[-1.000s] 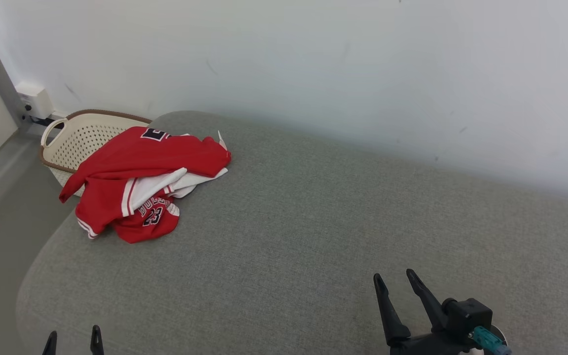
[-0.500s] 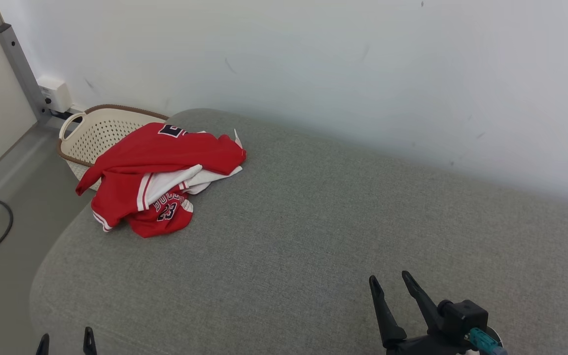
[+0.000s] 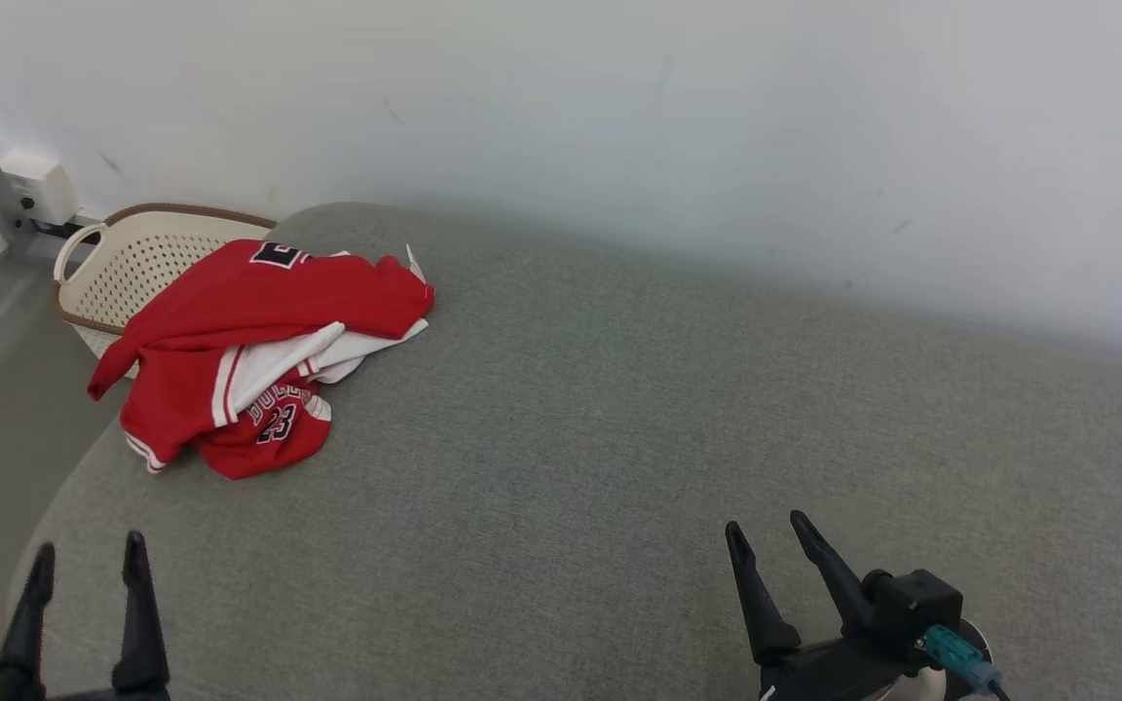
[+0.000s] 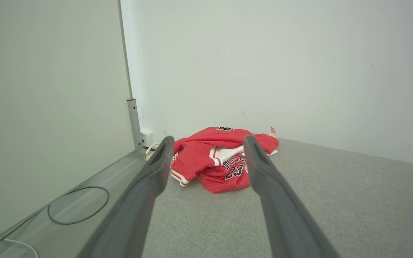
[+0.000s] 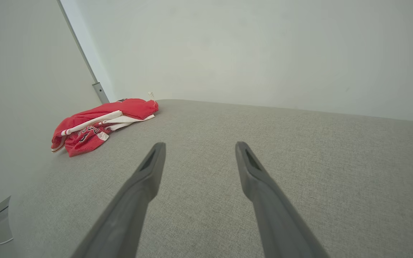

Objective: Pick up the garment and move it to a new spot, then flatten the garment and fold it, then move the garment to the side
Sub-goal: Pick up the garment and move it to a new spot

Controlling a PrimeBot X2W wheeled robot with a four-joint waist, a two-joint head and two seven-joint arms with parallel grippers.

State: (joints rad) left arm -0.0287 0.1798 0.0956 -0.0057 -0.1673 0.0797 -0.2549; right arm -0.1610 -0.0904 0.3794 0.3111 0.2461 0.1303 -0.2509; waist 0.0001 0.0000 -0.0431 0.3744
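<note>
- The step in hand looks like the first one, reaching out to pick up the jersey [image 3: 249, 331]. It lies in a heap and neither gripper has anything in it.
- Nearest, at the lower left, the left gripper [image 3: 89, 545] is the natural one to send. In the left wrist view its two fingers frame the heap, so a straight run forward over the grey cushion [image 3: 619, 438] should serve.
- On the way, I would keep the fingertips low but clear of the cushion, so they do not snag its weave.
- The jersey sits crumpled at the far left corner of the cushion, red with a white layer showing in the folds. Its left part reaches past the cushion's edge in front of the basket [image 3: 132, 273], and I cannot tell whether the two touch.
- Better to pinch a raised red fold on the near side than the overhanging part, since a pull there might tip the heap off the edge.
- Take a deep bite. The cloth is layered, and a shallow pinch may lift one layer only.
- The bare middle of the cushion looks a fair new spot.
- The left gripper has its fingers fully open and holds nothing. It is well short of the jersey.
- The right gripper [image 3: 765, 523] has its fingers spread about as wide and is empty. It hovers over the cushion at the near right, well apart from the jersey.
</note>
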